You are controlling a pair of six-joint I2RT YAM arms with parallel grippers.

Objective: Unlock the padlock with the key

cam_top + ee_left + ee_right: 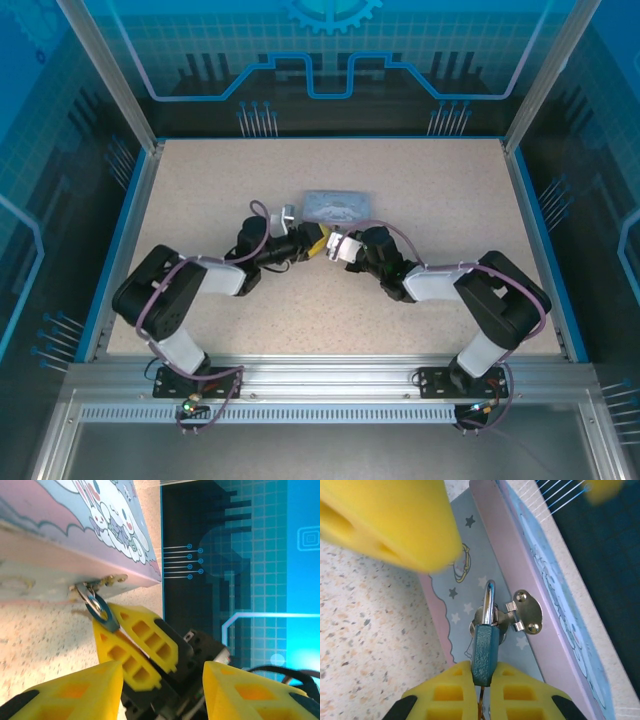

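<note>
Right gripper (484, 672): yellow ribbed fingers pinched together on the small padlock (485, 652), gripping its dark bluish metal body from below, and a sliver of brass colour shows between the pads at the bottom edge. The padlock's thin silver shackle (490, 600) is looped through the small silver hasp (526, 611) on the front wall of the pale blue rectangular tin with a pink-edged lid and white cartoon figures (475, 550), so the lock hangs at the tin, just off the beige speckled tabletop (370, 630). Shackle looks seated in the body. Left gripper (162, 670): yellow fingers spread wide apart, nothing seen clamped between them, pointed at the right gripper and the lock from the opposite side. One of its fingers (385, 520) sits blurred, close above the tin's front in the right wrist view. From above, both arms meet nose to nose at mid-table, just on the near side of the tin, their fingertips close together. The tin's wall is directly behind the lock, with the hasp plate crowding the shackle.
</note>
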